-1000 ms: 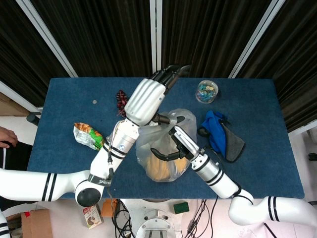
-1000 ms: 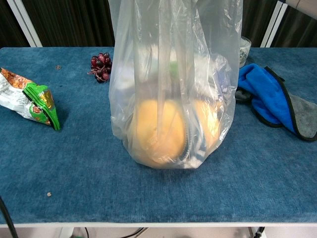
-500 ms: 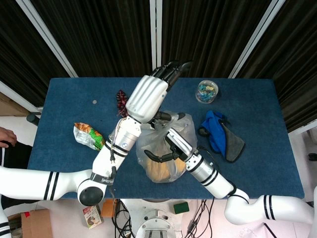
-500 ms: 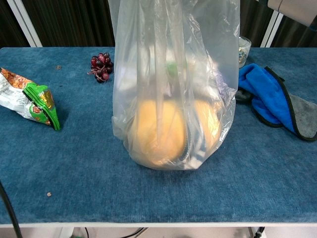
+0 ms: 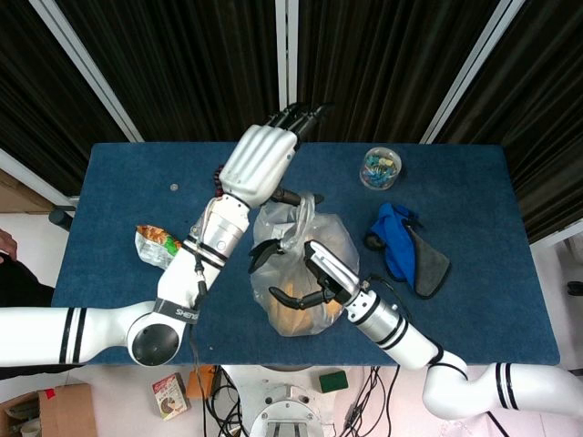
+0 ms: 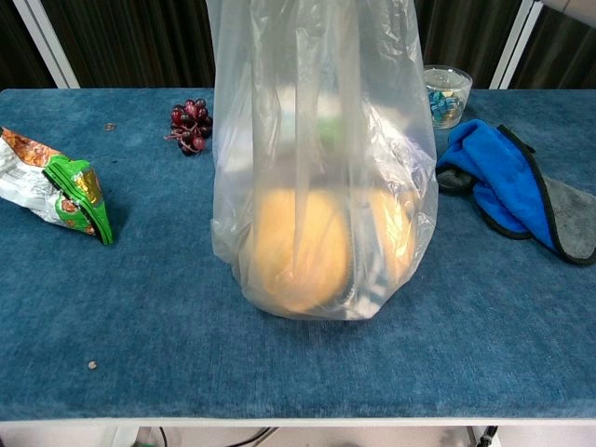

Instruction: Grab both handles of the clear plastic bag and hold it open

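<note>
The clear plastic bag [image 6: 321, 168] stands upright near the middle of the blue desk [image 6: 279, 372], its top drawn up out of the chest view. Inside it lie two rounded orange items [image 6: 293, 247] with a striped object between them, all resting at the bottom.

In the head view, the left hand [image 5: 258, 164] sits above the bag's upper left edge, back of the hand to the camera, fingers [image 5: 296, 115] stretched toward the far side of the desk; one handle [image 5: 305, 208] rises beside its thumb, but whether the hand actually grips the plastic cannot be told. The right hand [image 5: 314, 273] is at the bag's mouth with fingers spread and curved around the film; whether it holds a handle cannot be told either.

Compared with half a second ago: the left hand has shifted left and toward the far edge, the right hand has moved slightly toward the near edge, and the bag's top has narrowed and shifted left, so the clear cup is now fully uncovered in the chest view.

Count of other items on the desk: one bunch of dark grapes [image 6: 189, 123], one snack packet [image 6: 56, 186] at the left, one clear cup of coloured clips [image 6: 445, 93], one folded cloth, blue on one side and grey on the other, at the right.
</note>
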You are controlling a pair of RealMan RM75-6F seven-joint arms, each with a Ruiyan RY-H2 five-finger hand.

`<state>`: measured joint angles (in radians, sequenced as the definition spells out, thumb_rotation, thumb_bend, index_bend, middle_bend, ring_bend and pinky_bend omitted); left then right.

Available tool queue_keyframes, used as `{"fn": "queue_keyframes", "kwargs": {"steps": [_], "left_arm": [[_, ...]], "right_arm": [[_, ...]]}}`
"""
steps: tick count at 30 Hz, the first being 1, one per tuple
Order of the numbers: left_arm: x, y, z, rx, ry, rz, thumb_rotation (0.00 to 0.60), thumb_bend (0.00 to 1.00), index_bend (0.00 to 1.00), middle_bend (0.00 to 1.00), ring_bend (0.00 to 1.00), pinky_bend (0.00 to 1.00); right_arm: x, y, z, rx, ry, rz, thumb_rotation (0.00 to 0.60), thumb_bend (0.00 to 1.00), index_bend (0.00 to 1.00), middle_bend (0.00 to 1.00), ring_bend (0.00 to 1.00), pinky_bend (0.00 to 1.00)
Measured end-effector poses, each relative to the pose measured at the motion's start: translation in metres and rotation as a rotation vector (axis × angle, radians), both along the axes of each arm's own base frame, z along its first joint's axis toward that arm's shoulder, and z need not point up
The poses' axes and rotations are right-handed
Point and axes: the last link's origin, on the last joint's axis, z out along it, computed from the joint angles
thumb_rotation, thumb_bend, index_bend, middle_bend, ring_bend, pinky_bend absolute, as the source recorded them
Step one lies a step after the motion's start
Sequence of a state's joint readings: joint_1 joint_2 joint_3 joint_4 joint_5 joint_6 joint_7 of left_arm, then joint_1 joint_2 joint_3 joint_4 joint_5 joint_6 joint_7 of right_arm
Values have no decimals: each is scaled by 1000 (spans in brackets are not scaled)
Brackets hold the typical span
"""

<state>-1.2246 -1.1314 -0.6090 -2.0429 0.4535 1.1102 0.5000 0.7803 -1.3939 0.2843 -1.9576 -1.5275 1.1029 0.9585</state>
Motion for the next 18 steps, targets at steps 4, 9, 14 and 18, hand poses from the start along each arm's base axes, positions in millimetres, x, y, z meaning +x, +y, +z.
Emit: {"fn": "queue_keyframes", "kwargs": {"steps": [4,9,14,18], "left_arm": [[-7,6,5,-69,38,54,549,0,85,176,81,188],[-18,12,12,-111,76,105,551,0,85,176,81,188],[-32,18,15,-173,62,162,549,0,85,171,82,188],[-43,22,16,-230,59,196,548,0,85,170,82,187]], "right_arm": [[0,1,3,35,-23,-13,600,399,513,457,318,351],[-2,-1,10,87,-58,-44,600,399,524,474,323,362],[-3,-4,24,99,-84,-53,600,399,524,476,323,363],[-2,-7,33,90,-105,-62,600,400,524,478,322,363]]}}
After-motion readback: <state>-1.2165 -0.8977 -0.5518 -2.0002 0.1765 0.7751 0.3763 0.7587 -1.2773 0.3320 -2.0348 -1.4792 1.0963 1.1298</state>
